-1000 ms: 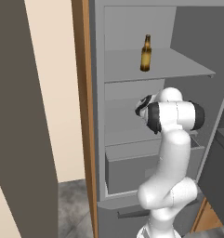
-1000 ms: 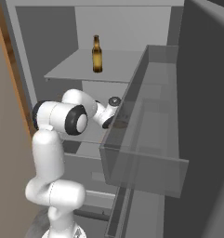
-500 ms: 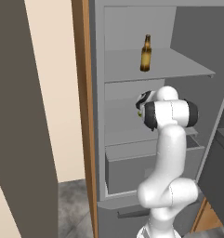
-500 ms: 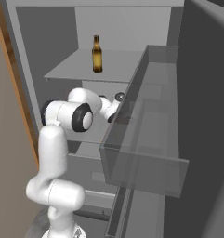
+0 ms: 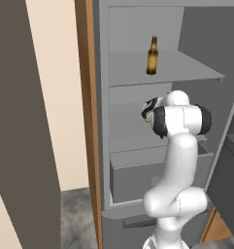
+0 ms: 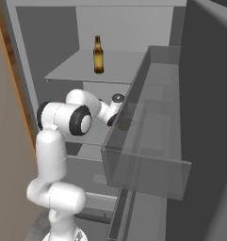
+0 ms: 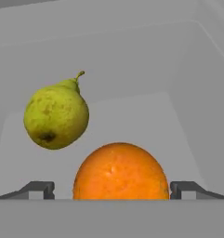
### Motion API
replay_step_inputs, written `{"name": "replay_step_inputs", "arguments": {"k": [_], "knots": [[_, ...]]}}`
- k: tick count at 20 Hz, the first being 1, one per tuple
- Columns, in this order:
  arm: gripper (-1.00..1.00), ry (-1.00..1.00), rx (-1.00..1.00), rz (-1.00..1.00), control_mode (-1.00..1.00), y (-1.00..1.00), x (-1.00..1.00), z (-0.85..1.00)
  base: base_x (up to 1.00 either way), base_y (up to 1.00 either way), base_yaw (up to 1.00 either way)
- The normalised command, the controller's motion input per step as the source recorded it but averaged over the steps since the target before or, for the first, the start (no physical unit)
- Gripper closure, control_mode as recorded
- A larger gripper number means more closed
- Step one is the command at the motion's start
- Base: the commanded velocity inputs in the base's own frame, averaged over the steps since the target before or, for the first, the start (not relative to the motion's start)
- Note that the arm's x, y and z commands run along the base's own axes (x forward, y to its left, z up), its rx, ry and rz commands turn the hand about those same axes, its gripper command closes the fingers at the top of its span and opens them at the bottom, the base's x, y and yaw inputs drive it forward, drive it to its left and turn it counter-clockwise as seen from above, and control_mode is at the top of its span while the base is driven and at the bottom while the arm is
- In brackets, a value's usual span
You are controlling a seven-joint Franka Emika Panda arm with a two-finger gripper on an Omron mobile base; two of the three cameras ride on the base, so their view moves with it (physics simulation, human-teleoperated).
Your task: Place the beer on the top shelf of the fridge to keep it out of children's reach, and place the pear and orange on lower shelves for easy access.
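The beer (image 5: pixel 152 56) (image 6: pixel 99 55) stands upright on the top shelf (image 5: pixel 191 70) (image 6: pixel 68 71) of the open fridge (image 5: pixel 101 146). My gripper (image 7: pixel 111 188) (image 5: pixel 148 110) reaches in one level below it. The orange (image 7: pixel 120 172) rests on this lower shelf (image 7: pixel 150 116) between my fingertips (image 7: pixel 39 189). The jaws stand open, with a gap on each side of the fruit. The yellow-green pear (image 7: pixel 56 116) lies on the same shelf, further in and to the left, apart from the orange.
The fridge's open door with its clear bin (image 6: pixel 148 141) stands close on the right of the arm. A boxy drawer (image 5: pixel 138 175) sits under the lower shelf. A wooden panel (image 5: pixel 84 97) and a beige wall flank the fridge on the left.
The jaws have spread wider around the orange. The arm's elbow has shifted a little while the hand stays at the lower shelf. The beer has not moved.
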Motion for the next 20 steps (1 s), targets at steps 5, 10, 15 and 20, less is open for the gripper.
{"name": "replay_step_inputs", "arguments": {"k": [5,10,15,20], "knots": [[-1.0,0.0,-0.05,0.01,-1.0,0.09,-1.0,0.36,0.0,0.0,0.0],[-1.0,0.0,-0.03,0.02,-1.0,0.02,-1.0,0.46,0.0,0.0,0.0],[-1.0,0.0,-0.07,0.05,-1.0,0.28,-1.0,0.19,0.0,0.0,0.0],[-1.0,0.0,-0.05,0.04,-1.0,0.46,-1.0,0.33,0.0,0.0,0.0]]}}
